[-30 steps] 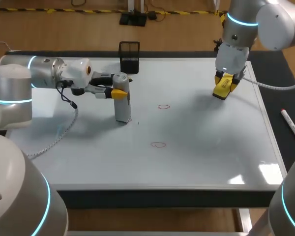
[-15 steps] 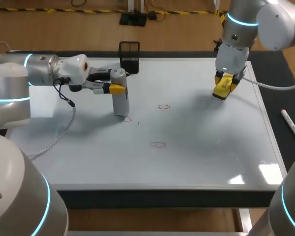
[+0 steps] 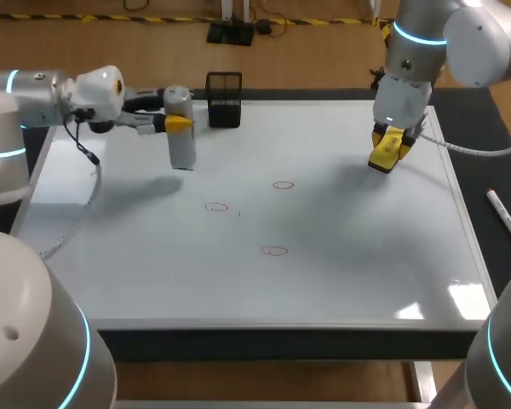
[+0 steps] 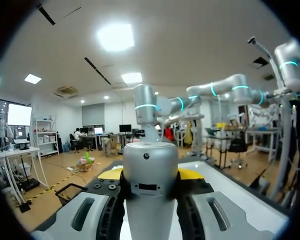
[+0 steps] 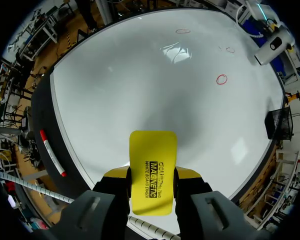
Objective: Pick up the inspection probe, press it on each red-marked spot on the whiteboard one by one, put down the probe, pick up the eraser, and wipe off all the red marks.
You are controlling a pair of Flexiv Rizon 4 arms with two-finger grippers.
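Head view: left gripper (image 3: pixel 177 123) is clamped on the grey probe (image 3: pixel 181 141), a finger on either side near its top. The probe stands upright over the far left part of the whiteboard (image 3: pixel 366 256), near the black mesh pen holder (image 3: pixel 225 100) at the far edge. Its lower end appears clear of the surface, though this angle does not settle it. Three red marks (image 3: pixel 283 185), small rings, lie around the middle of the whiteboard, with a second ring (image 3: pixel 217 206) and a third ring (image 3: pixel 275 250), all well apart from the probe. Right gripper (image 3: pixel 390 150) is closed on the yellow eraser (image 5: pixel 153 165), held over the far right part of the whiteboard. A red marker (image 3: pixel 505 218) lies on the table beside the whiteboard's right edge.
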